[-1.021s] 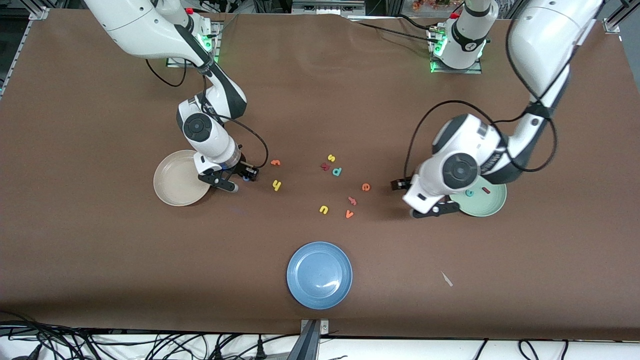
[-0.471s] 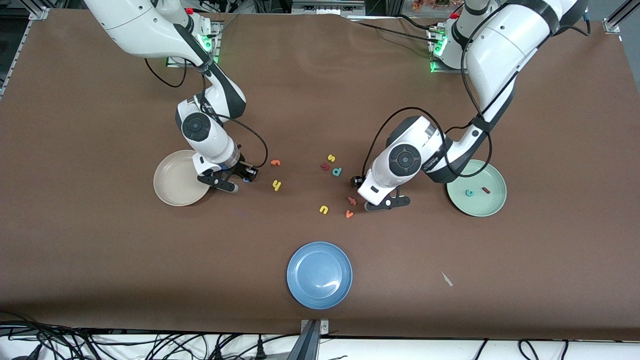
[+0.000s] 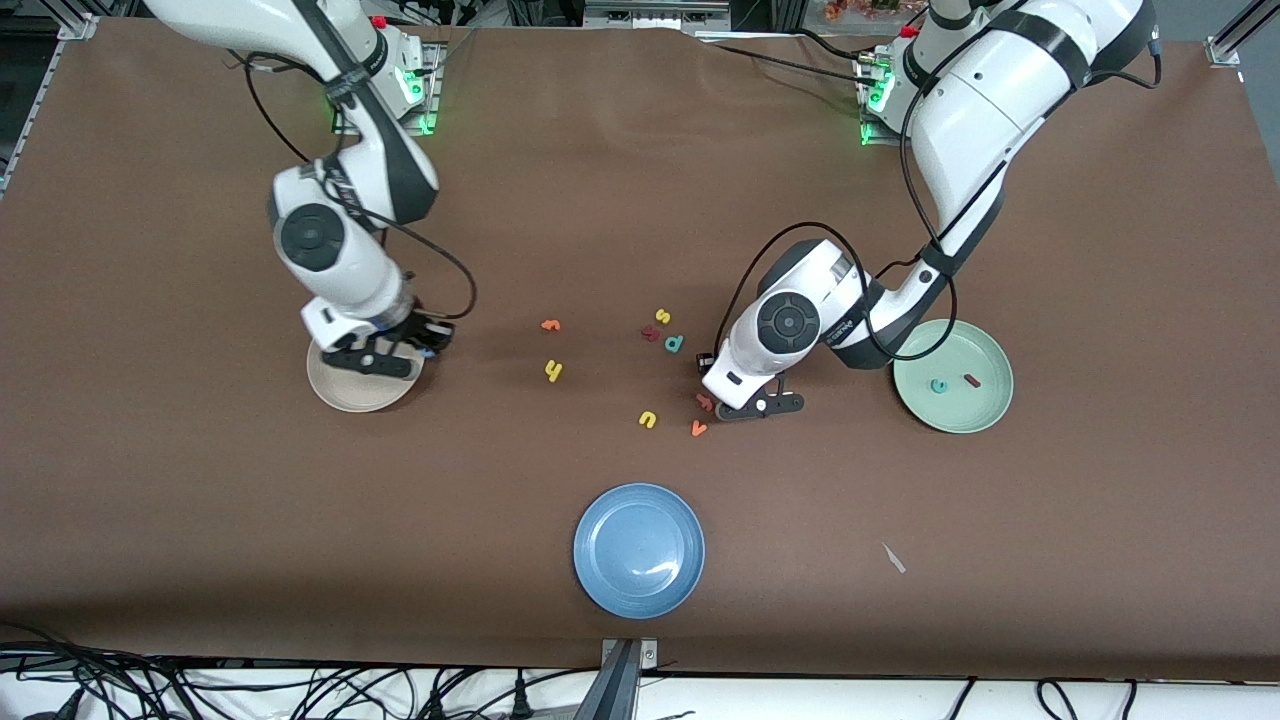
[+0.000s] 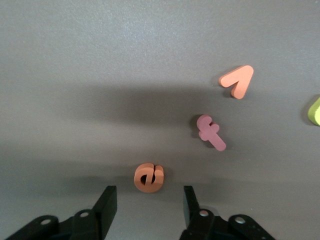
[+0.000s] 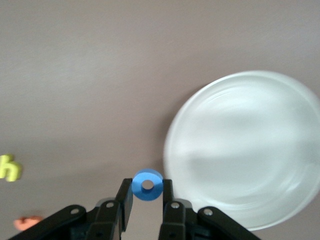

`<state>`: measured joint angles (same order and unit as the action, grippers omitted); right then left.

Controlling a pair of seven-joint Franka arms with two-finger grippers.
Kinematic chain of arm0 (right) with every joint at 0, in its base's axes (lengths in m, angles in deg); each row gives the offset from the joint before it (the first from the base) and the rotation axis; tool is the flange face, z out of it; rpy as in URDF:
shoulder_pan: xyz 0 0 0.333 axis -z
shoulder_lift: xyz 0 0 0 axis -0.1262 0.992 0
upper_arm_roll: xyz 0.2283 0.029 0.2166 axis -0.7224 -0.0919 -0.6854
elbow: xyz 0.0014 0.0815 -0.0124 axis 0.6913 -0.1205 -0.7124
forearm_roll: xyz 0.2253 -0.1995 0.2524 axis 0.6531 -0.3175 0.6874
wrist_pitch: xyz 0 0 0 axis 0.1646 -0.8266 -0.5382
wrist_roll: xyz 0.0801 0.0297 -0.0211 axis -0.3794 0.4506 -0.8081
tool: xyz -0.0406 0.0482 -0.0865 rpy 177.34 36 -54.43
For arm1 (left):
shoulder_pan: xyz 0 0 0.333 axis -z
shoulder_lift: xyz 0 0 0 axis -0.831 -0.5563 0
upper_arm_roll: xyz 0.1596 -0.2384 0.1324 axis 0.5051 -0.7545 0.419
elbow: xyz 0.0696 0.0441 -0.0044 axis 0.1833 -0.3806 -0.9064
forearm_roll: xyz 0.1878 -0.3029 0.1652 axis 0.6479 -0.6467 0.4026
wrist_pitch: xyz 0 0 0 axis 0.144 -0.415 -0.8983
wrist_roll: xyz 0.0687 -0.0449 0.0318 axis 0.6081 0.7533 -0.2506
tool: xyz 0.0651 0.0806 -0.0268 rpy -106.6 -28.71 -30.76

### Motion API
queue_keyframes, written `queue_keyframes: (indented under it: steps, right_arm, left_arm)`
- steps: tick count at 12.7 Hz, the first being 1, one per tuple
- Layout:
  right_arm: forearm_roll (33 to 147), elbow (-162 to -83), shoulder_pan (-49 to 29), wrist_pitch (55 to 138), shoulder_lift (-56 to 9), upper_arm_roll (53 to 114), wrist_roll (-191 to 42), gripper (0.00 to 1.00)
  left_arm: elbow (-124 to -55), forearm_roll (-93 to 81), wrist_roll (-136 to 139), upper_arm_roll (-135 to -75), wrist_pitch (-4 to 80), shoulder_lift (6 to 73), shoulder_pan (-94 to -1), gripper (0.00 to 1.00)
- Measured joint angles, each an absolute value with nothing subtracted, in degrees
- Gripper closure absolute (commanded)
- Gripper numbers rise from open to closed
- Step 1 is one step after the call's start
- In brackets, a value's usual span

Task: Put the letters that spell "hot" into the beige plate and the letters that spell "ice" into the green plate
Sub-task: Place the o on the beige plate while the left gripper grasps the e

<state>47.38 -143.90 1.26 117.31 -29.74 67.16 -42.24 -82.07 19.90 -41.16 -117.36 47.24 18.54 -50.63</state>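
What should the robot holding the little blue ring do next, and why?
Probably carry it a bit farther until it is well over the beige plate, then open. The right gripper has its jaws shut on the blue o, which hangs by the plate's rim, and the plate looks empty.

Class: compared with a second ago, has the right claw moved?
Yes. The right claw, gripping the blue foam ring, moved to the rim of the round beige plate.
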Motion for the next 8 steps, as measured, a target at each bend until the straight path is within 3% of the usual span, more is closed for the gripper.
queue_keyframes:
  steps: [1,2,3,4,7,8]
  right_arm:
    - [47.4,-144.2,2.9,117.2,-29.9,68.3,-46.5,0.66]
    - [47.4,-144.5,4.8,117.2,-29.7,68.9,-50.1,0.30]
    - [47.4,-144.8,6.6,117.2,-29.5,69.2,-52.5,0.16]
    - [47.5,-144.9,7.7,117.2,-29.3,69.2,-53.1,0.16]
    - [48.5,-144.9,7.6,117.3,-29.2,67.6,-48.9,0.16]
    - [48.5,-144.8,7.1,117.4,-29.1,66.1,-45.4,0.15]
  left_arm:
    - [-82.1,19.9,-41.2,-116.3,47.3,18.5,-49.8,0.42]
    - [-82.1,19.9,-41.2,-114.9,47.7,18.4,-48.7,0.42]
    - [-82.1,19.9,-41.2,-113.8,48.6,18.2,-47.7,0.43]
    - [-82.1,19.9,-41.2,-113.2,49.2,18.1,-47.2,0.48]
    - [-81.9,19.9,-41.5,-112.9,49.5,18.1,-46.9,0.81]
    - [-81.8,19.9,-41.8,-112.9,49.5,18.1,-46.9,0.85]
